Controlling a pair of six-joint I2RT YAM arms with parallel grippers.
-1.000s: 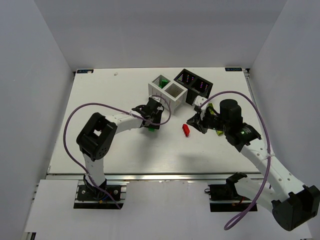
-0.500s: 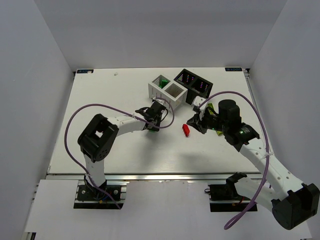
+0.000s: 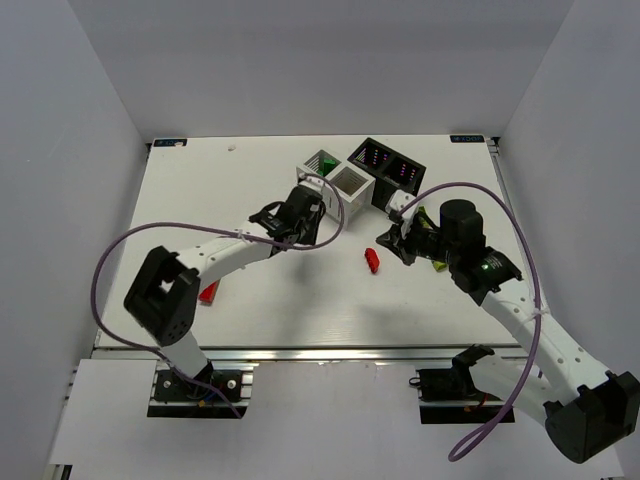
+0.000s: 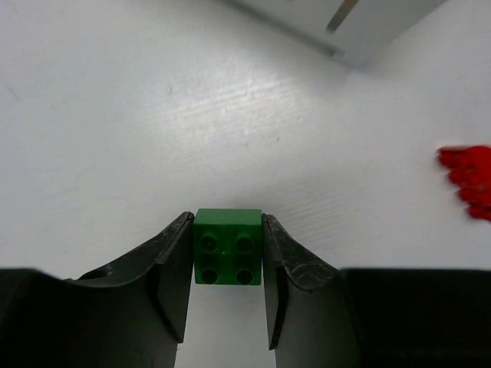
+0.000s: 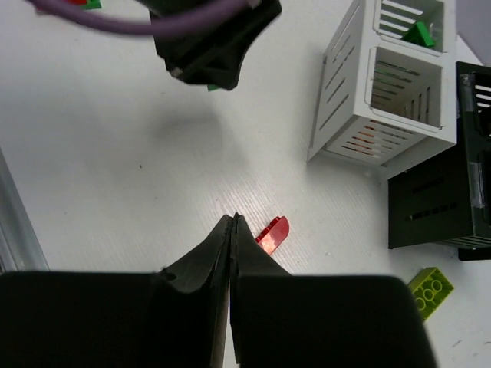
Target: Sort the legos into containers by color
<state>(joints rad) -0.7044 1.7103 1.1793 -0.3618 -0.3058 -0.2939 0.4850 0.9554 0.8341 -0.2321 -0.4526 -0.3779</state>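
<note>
Clamping a dark green two-by-two brick [image 4: 227, 253] between its two fingers, the left gripper [image 4: 227, 226] hangs over the white table [image 4: 138, 115]. The brick sits studs toward the wrist camera, squeezed on its left and right sides, with its far edge level with the fingertips. From above, this gripper is just beside the near wall of the white bin [image 3: 336, 182], and in the right wrist view its shadow falls on the table a little apart from it.

The right gripper [image 5: 232, 224] has its fingers pressed together with nothing between them. It points slantwise over the table, more level than down, and a red brick [image 5: 271, 234] lies flat well below its tips, slightly to one side. The tips do not touch that brick.

The white bin stands near the far middle of the table. One of its two compartments, the one farther from the right arm, holds a green piece [image 5: 418, 33]. The black bin [image 5: 441, 192] stands right beside the white one, on the right arm's side. A yellow-green brick [image 5: 430, 291] lies on the table near the black bin's near corner. A second red piece [image 3: 208, 292] lies right by a green piece, beside the left arm's elbow.
</note>
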